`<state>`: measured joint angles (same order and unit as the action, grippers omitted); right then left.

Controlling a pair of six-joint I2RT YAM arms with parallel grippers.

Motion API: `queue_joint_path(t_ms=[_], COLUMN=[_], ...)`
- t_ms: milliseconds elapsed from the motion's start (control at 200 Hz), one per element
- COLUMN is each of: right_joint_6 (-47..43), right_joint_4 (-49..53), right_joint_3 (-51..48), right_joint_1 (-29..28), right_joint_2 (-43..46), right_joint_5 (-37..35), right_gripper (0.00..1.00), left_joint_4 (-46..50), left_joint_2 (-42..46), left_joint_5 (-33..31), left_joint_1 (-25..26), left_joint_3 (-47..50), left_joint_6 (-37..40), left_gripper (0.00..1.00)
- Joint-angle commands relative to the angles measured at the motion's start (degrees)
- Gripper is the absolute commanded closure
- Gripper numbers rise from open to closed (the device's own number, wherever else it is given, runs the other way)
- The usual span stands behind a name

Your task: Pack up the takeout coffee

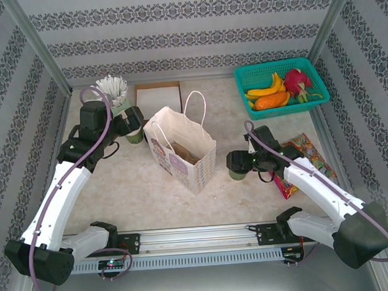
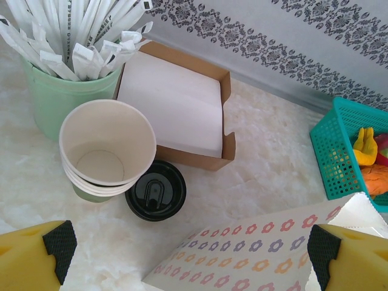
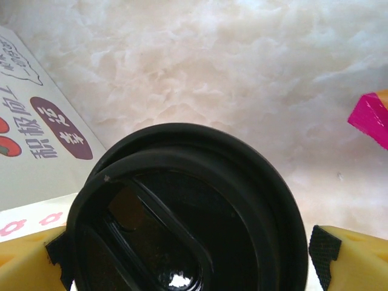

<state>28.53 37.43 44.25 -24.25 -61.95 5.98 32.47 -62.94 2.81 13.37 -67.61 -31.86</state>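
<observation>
Where the marbled tabletop (image 1: 131,189) met three damask-striped walls (image 1: 173,28), one paper bag (image 1: 185,156) stood mid-table and one teal basket (image 1: 245,73) sat far right. One black-lidded cup showed. The takeout coffee (image 3: 182,218) stood right of the bag, between the right gripper's (image 3: 188,257) spread, unclenched jaws. A loose black lid (image 2: 156,190) touched the stack of cream cups (image 2: 106,148). The left gripper (image 2: 191,251) hung released.

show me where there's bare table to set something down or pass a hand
Free: the strip between bag and front rail, and the gap behind the bag between box and basket. Crowded: back left, where straw cup, stacked cups and a loose black lid sit by the left gripper; right of the bag, the right gripper straddles the coffee cup beside a snack packet.
</observation>
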Motion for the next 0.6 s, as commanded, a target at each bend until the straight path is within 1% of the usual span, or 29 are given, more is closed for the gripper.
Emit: queue_joint_path(t_ms=[0, 140, 295, 400, 520, 595], right_joint_6=[3.5, 4.4, 3.2, 1.8, 0.8, 1.4], right_joint_4=[6.2, 11.4, 20.7, 23.5, 25.0, 25.3], right_joint_3=[6.0, 11.7, 18.2, 20.6, 22.6, 23.2], right_joint_1=[-0.1, 0.0, -0.3, -0.7, -1.4, -2.0], right_joint_2=[-2.5, -6.5, -11.6, -14.5, -16.6, -17.0], right_joint_5=[-0.6, 0.4, -1.4, -0.8, 1.5, 0.1], right_gripper=[0.02, 0.02, 0.02, 0.02, 0.02, 0.02], left_joint_4=[-2.0, -1.8, -1.5, -1.7, -1.2, -1.1], left_joint_2=[0.2, 0.0, 0.0, -0.3, -0.7, -0.6], left_joint_5=[-0.3, -0.5, -1.7, -2.2, -2.0, -2.0], left_joint_1=[-0.6, -0.6, -0.7, -0.6, -0.6, -0.7], left_joint_3=[0.6, 0.6, 1.3, 1.7, 1.6, 1.7], left_joint_6=[-0.7, -0.3, 0.0, -0.1, 0.0, 0.1], left_gripper=[0.0, 0.0, 0.0, 0.0, 0.0, 0.0])
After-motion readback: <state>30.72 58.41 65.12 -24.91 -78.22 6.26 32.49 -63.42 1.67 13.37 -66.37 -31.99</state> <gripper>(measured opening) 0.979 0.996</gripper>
